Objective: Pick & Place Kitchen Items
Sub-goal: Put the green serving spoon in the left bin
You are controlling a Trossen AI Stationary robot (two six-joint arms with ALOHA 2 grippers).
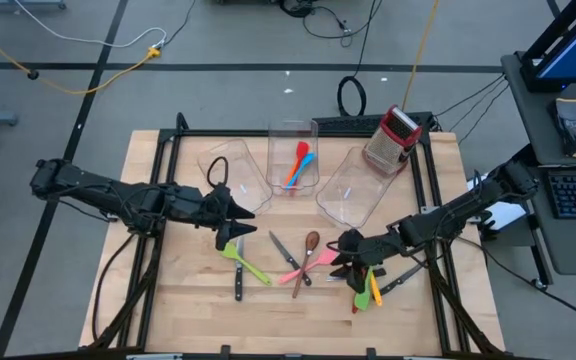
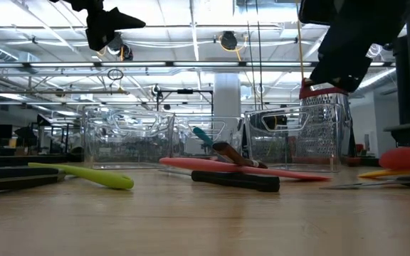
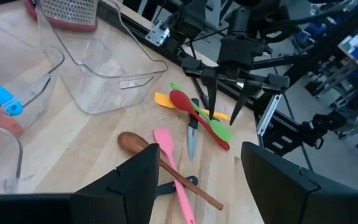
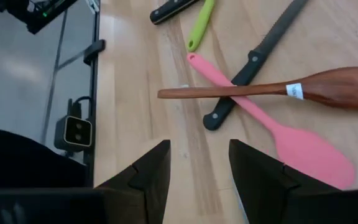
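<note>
The left tool is held open above the counter, and nothing is seen between its two dark fingers. Just under its tip a green spatula is laid on the wood, with a black-handled knife crossed under it. The right tool is also held open and empty, above the right side of the counter. Beside it a small heap is seen: a red spoon, a green spoon, a yellow spoon and a dark knife, all touching or crossed. Between the two tools a pink spatula is laid flat. A brown spoon is laid across the pink spatula, and a second black-handled knife is crossed under both. Farther back three clear bins are stood in a row. The left bin is seen near the left tool. In the middle bin a blue spoon and an orange one are kept together. The right bin is tilted a little. A metal grater with a red top is stood at the back right corner, just beside the right bin. In the low view, the green spatula is seen at the left and the pink one in the middle.
</note>
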